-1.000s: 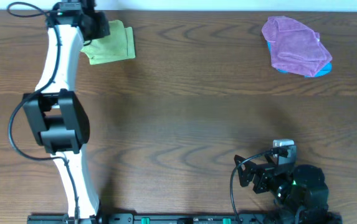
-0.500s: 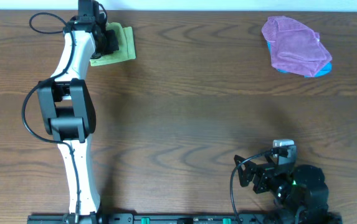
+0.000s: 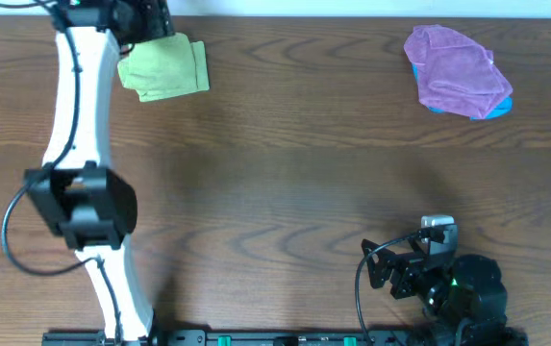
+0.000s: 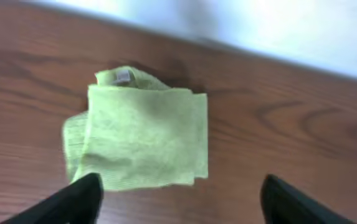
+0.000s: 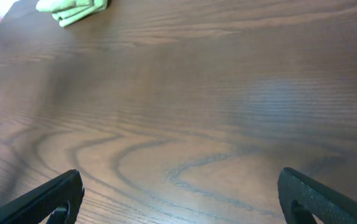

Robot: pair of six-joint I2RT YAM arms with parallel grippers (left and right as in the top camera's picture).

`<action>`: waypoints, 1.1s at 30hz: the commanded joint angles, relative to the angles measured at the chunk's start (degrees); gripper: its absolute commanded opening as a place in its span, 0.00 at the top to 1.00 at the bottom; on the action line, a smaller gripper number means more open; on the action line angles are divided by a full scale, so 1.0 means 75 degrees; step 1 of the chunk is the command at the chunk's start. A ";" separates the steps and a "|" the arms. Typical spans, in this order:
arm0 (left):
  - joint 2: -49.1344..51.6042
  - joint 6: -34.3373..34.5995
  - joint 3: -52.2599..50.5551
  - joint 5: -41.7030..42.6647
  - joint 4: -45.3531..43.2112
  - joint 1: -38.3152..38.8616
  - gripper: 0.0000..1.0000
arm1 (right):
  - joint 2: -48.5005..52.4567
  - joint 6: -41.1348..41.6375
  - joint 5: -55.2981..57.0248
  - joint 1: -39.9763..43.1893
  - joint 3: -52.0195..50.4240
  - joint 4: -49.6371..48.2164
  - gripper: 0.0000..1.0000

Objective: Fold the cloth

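Left gripper (image 4: 181,194) had lifted off the green cloth (image 4: 141,140), jaws spread and empty, which suggested the fold was finished.

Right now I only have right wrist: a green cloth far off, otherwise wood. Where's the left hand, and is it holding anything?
Observer: The left hand is by the far-left corner of the green cloth, near the far edge of the table. Left wrist shows its fingers spread wide, holding nothing.
Operator: Is the cloth folded?
Observer: It lies as a compact rectangle, with a tag showing at one corner and an underlayer sticking out on one side.
Operator: Anything else out there?
Observer: A crumpled purple cloth at the far right, lying on something blue.
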State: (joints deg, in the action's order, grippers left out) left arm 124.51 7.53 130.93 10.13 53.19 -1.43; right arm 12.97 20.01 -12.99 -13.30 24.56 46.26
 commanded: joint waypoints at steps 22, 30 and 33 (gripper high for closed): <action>-0.1075 -0.0213 0.0064 -0.0367 0.5429 0.0093 0.05 | -0.0041 0.0102 0.0079 0.0099 -0.0023 0.0006 0.01; -0.1346 -0.0236 -0.0055 -0.0423 0.5654 0.0699 0.05 | -0.0041 0.0102 0.0082 0.0099 -0.0023 0.0006 0.01; -0.2127 -0.0233 -0.0810 -0.0443 0.5047 0.0941 0.05 | -0.0041 0.0102 0.0082 0.0099 -0.0023 0.0006 0.01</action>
State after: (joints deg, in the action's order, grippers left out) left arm 114.19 6.98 128.09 7.09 91.46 4.84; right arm 12.97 20.01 -12.99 -13.30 24.56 46.35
